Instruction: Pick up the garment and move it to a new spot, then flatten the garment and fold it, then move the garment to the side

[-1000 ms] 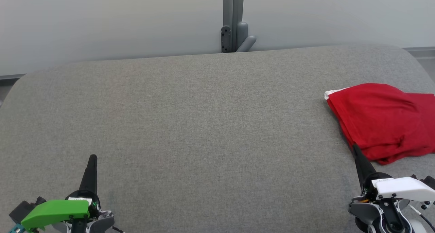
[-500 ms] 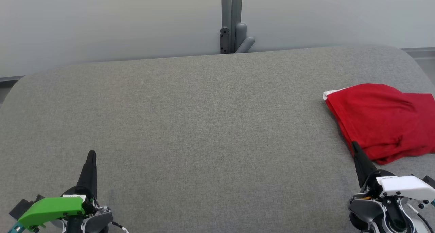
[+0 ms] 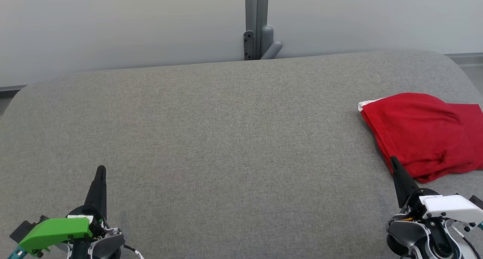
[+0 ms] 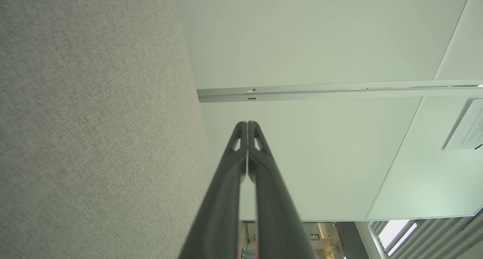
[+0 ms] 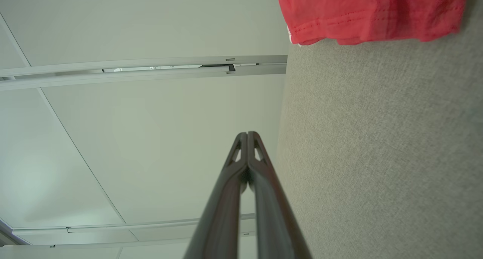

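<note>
Grey woven upholstery [image 3: 226, 138] spreads across our head view, a wide padded surface with rounded far corners. Behind it stand pale wall panels [image 3: 113, 25], split by a grey metal post [image 3: 256, 17] with a small bracket [image 3: 269, 47] at its foot.

Red garment [image 3: 422, 134]: lies in a folded, slightly rumpled bundle at the right side of the surface and runs off the right edge of the head view. We note a sliver of white trim [image 3: 366, 104] at its far-left corner and soft creases along the near edge. In the right wrist view its stitched hem [image 5: 358, 23] lies on the grey fabric at the top.

Left gripper [image 3: 100, 171]: low at the left of the head view, under a green cover [image 3: 56, 230], pointing away from us over bare fabric, well apart from the garment. Its wrist view shows the two dark fingers [image 4: 226, 198] pressed together, tips meeting, nothing between them.

Right gripper [image 3: 394, 162]: low at the right, under a white cover [image 3: 451, 208]. In the head view its tip overlaps the near-left edge of the garment. Its wrist view puts the hem up and to the right of the tips, apart from them, with grey fabric between. We see these fingers likewise closed tip to tip and empty
</note>
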Controlling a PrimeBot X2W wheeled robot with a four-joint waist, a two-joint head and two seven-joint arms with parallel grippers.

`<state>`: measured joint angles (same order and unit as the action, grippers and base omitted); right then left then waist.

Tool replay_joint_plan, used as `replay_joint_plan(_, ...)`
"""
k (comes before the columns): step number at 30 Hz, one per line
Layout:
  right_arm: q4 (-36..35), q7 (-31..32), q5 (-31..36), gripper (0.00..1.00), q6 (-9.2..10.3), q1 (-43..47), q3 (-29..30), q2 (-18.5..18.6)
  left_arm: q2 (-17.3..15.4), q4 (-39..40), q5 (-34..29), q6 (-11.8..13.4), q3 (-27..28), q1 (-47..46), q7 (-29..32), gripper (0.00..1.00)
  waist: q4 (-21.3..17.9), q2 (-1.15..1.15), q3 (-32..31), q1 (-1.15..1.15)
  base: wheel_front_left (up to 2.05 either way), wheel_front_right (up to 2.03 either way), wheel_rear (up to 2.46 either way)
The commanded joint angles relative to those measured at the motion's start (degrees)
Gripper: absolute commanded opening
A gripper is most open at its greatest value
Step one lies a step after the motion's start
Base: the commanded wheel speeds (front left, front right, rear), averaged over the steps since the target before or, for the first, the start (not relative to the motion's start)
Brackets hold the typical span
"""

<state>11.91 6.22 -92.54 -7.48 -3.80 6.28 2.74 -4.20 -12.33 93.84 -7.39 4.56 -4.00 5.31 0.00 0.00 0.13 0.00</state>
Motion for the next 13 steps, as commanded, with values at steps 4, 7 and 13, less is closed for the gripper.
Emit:
replay_joint_plan(4, -0.2, 0.2, -0.2, 0.00, -0.02, -0.4, 0.1, 0.3, 0.1, 0.1, 0.2, -0.2, 0.3, -0.8, 0.3, 0.00, 0.0, 0.00, 0.0, 0.00, 0.00, 0.00, 0.00)
replay_joint_plan(7, -0.2, 0.2, -0.2, 0.00, -0.02, -0.4, 0.1, 0.3, 0.2, 0.1, 0.1, -0.2, 0.4, -0.8, 0.3, 0.00, 0.0, 0.00, 0.0, 0.00, 0.00, 0.00, 0.00)
replay_joint_plan(13, -0.2, 0.2, -0.2, 0.00, -0.02, -0.4, 0.1, 0.3, 0.2, 0.1, 0.0, -0.2, 0.5, -0.8, 0.5, 0.00, 0.0, 0.00, 0.0, 0.00, 0.00, 0.00, 0.00)
